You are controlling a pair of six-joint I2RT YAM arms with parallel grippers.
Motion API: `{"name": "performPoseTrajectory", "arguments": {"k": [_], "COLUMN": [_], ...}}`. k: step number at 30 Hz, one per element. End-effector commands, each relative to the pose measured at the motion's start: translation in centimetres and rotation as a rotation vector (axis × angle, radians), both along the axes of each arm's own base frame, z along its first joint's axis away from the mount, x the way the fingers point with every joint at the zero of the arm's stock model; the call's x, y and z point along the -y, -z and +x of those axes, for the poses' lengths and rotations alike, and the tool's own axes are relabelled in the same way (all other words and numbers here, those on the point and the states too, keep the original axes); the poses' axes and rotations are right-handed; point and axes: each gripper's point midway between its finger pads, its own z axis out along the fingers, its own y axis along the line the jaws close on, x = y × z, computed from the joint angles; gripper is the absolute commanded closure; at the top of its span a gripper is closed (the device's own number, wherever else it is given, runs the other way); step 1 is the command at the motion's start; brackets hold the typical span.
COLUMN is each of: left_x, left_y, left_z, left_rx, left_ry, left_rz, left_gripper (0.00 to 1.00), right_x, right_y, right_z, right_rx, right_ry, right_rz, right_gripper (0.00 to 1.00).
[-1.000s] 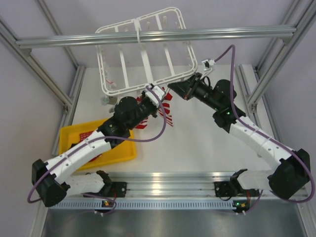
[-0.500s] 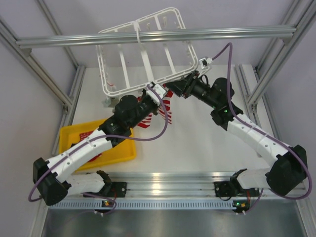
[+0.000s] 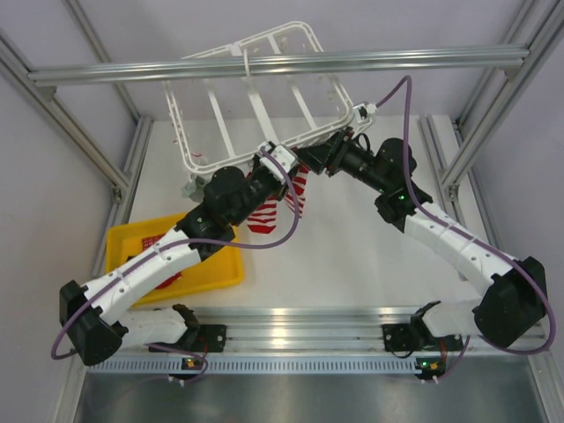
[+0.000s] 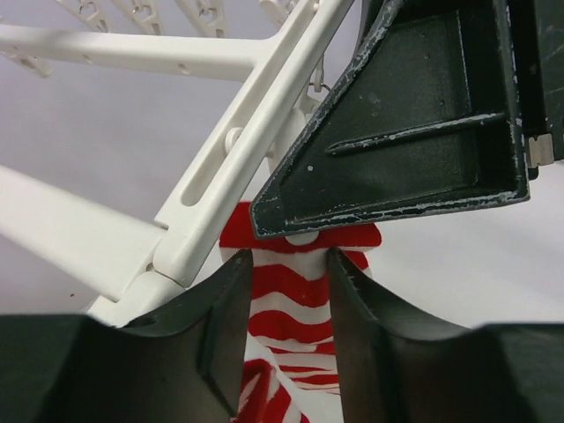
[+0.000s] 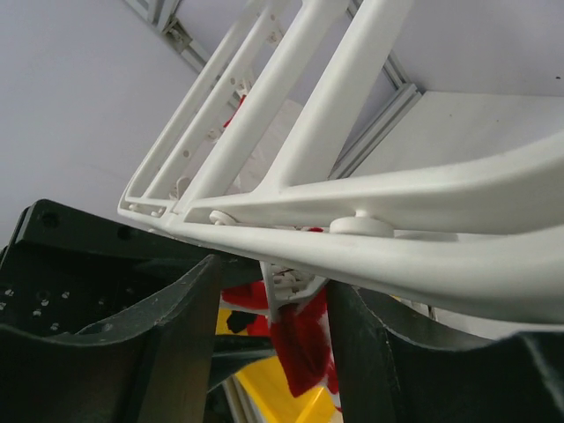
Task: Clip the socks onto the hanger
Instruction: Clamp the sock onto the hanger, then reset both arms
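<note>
The white hanger (image 3: 256, 97) hangs tilted from the upper rail. My left gripper (image 3: 284, 181) is opening at a red-and-white striped sock (image 3: 264, 216), its top edge up at the hanger's near edge. In the left wrist view the sock (image 4: 295, 308) fills the gap between my fingers (image 4: 220, 326), just under the hanger bar (image 4: 238, 150) and a black finger of the right gripper (image 4: 414, 115). My right gripper (image 3: 308, 159) is open, its jaws either side of a small white clip (image 5: 286, 282) under the hanger's edge (image 5: 397, 220). Red sock fabric (image 5: 304, 344) hangs at that clip.
A yellow tray (image 3: 132, 247) sits at the front left under my left arm, with something red in it (image 3: 172, 280). An aluminium rail (image 3: 264, 66) crosses above the hanger, and frame posts stand at both sides.
The hanger has swung and tilted further left. The left gripper has moved slightly up; it is opening at the sock.
</note>
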Motion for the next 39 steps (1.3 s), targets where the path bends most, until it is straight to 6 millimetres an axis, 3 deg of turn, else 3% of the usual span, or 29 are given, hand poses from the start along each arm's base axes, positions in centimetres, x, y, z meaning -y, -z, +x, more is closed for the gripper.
{"name": "performPoseTrajectory", "arguments": {"k": [1,6,7,10,15,17,19,20,21,22,23,24,26,28,29,34,39], "left_x": [-0.3,-1.5,-1.7,-2.9,-4.6,-5.3,-5.9,-6.4,-6.8,-7.4,-8.2,-8.8,-9.9,-11.6,-12.5,-18.0,-21.3], "left_y": [-2.2,0.8,1.3,2.9,3.5,4.5,4.7,6.4,6.8,6.4,8.2,8.5,9.6,10.9,10.7,11.5,10.4], "left_z": [-0.9,-2.4,-2.8,-3.6,-5.8,-7.0,-7.6,-8.2,-8.4,-8.4,-9.0,-9.1,-10.2,-9.8,-9.8,-8.9,-9.4], "left_rx": [0.000,-0.141,-0.166,-0.256,-0.350,-0.414,-0.457,-0.526,-0.551,-0.565,-0.641,-0.673,-0.743,-0.769,-0.755,-0.699,-0.627], "left_ry": [0.016,0.029,0.047,0.036,0.107,0.147,0.147,0.145,0.137,0.122,0.114,0.112,0.115,0.026,-0.023,-0.290,-0.429], "left_rz": [-0.050,0.009,0.019,0.035,-0.008,0.019,0.047,0.105,0.129,0.135,0.199,0.208,0.260,0.282,0.266,0.286,0.255], "left_gripper": [0.54,0.42,0.35,0.31,0.23,0.20,0.13,0.08,0.02,0.02,0.02,0.02,0.02,0.02,0.02,0.02,0.02], "right_x": [0.0,1.0,1.3,2.4,4.2,4.8,5.7,6.0,6.5,6.9,7.2,7.8,8.6,9.9,10.3,13.5,15.4], "right_y": [-3.8,-3.1,-3.0,-2.3,-0.9,-0.4,-0.2,0.2,-0.1,0.8,1.2,1.1,3.2,3.6,5.2,6.5,6.6], "right_z": [-1.2,-1.7,-1.6,-2.0,-3.4,-3.8,-4.5,-4.7,-5.2,-5.3,-5.5,-6.1,-6.4,-6.9,-7.1,-7.9,-8.3], "right_rx": [0.095,0.101,0.101,0.107,0.100,0.104,0.122,0.126,0.163,0.145,0.150,0.185,0.163,0.203,0.189,0.214,0.233], "right_ry": [-0.019,0.012,0.030,0.063,0.097,0.113,0.129,0.133,0.141,0.150,0.152,0.161,0.173,0.202,0.201,0.276,0.321], "right_rz": [0.037,0.002,-0.003,-0.029,-0.077,-0.099,-0.138,-0.158,-0.177,-0.212,-0.233,-0.259,-0.323,-0.363,-0.400,-0.448,-0.443], "right_gripper": [0.50,0.48,0.48,0.46,0.41,0.40,0.34,0.32,0.26,0.22,0.17,0.08,0.02,0.00,0.00,0.00,0.00]}}
